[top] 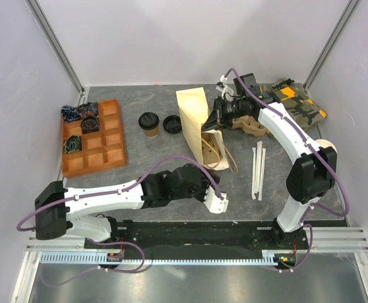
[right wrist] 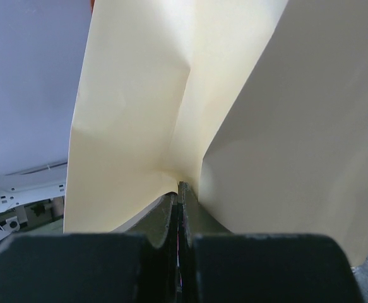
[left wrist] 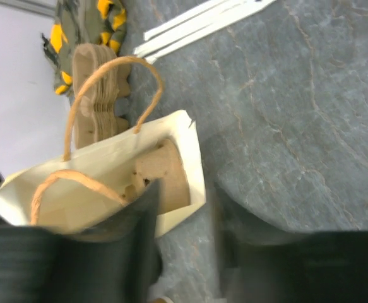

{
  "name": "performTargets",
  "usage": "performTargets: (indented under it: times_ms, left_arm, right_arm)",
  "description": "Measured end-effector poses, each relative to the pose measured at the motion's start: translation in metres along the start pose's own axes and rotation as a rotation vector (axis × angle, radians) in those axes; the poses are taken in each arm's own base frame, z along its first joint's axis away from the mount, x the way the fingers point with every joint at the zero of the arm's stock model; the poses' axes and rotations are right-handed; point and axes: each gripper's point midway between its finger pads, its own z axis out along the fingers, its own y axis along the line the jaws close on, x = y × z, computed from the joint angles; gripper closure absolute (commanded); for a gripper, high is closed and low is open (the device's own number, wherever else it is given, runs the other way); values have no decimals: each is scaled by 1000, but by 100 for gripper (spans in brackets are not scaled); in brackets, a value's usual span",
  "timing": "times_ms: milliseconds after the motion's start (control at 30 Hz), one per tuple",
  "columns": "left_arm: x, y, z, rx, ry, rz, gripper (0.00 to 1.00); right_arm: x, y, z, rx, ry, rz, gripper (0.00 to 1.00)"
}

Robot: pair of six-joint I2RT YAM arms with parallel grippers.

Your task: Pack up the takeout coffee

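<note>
no legible text anywhere, paper bag (top: 193, 113) plain, takeout coffee (top: 149, 124) unmarked, orange tray (top: 112, 140) without lettering

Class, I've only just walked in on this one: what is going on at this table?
The right pincer is shut on the edge of the tan paper bag, holding it. The left pincer hovers open and empty by the bag's mouth. The small brown paper cup with a black lid stands on the grey table to the left of the bag, not yet packed, with a loose black lid beside it.
</note>
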Motion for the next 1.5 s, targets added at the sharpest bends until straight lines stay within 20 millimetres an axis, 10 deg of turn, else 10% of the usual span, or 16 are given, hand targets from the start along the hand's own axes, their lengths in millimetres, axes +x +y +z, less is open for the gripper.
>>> performTargets:
  times_ms: [400, 1000, 1300, 1500]
  left_arm:
    - [32, -43, 48, -33, 85, 83, 33]
    - [70, -23, 84, -158, 153, 201, 49]
    - [78, -19, 88, -171, 166, 237, 98]
    - [78, -20, 82, -166, 165, 247, 98]
  right_arm:
    - [0, 1, -1, 0, -4, -1, 100]
    - [4, -1, 0, -1, 8, 21, 100]
    - [5, -1, 0, -3, 8, 23, 100]
    - [4, -1, 0, -5, 7, 20, 100]
